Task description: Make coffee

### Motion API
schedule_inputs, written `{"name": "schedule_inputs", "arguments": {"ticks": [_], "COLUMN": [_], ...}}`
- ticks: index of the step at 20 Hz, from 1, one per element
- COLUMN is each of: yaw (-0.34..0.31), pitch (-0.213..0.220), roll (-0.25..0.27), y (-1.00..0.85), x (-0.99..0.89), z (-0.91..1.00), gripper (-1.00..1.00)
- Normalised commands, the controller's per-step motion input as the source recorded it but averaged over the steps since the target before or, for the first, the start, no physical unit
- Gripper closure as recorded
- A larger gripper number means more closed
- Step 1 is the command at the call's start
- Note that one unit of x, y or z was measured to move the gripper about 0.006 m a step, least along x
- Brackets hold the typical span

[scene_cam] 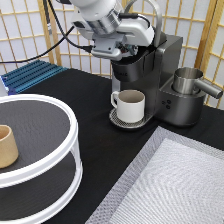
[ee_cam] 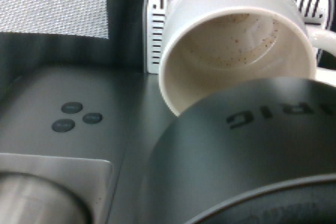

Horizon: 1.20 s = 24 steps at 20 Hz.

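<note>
The dark grey coffee machine (scene_cam: 172, 65) stands at the exterior view's top right. A white handled mug (scene_cam: 131, 105) sits on its drip tray under the brew head. My gripper (scene_cam: 124, 52) is right over the top of the brew head, touching or nearly touching it. In the wrist view I look down past the rounded brew head (ee_cam: 247, 165) into the mug (ee_cam: 240, 55), which holds no liquid, only brown specks. The machine's buttons (ee_cam: 75, 117) show beside it. The coffee pod is out of view.
A metal container (scene_cam: 188, 80) sits on the machine's right part. A white two-tier round shelf (scene_cam: 60, 160) at the left carries a tan handleless cup (scene_cam: 6, 146). A grey mat (scene_cam: 170, 185) lies at the bottom right. A blue rack (scene_cam: 30, 75) is at the top left.
</note>
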Motion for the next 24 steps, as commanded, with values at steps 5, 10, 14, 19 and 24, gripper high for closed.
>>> {"name": "schedule_inputs", "arguments": {"ticks": [5, 10, 14, 19, 24], "yaw": [-0.033, -0.055, -0.077, -0.096, -0.091], "pitch": [0.011, 0.000, 0.000, 0.037, 0.010], "roll": [-0.090, -0.033, 0.013, 0.040, -0.003], "y": [0.17, -0.16, -0.63, -0.66, 0.20], "x": [0.01, -0.02, -0.18, -0.36, -0.25], "z": [0.31, 0.32, 0.07, 0.28, 1.00], "gripper": [-1.00, -1.00, -1.00, -1.00, -1.00]}}
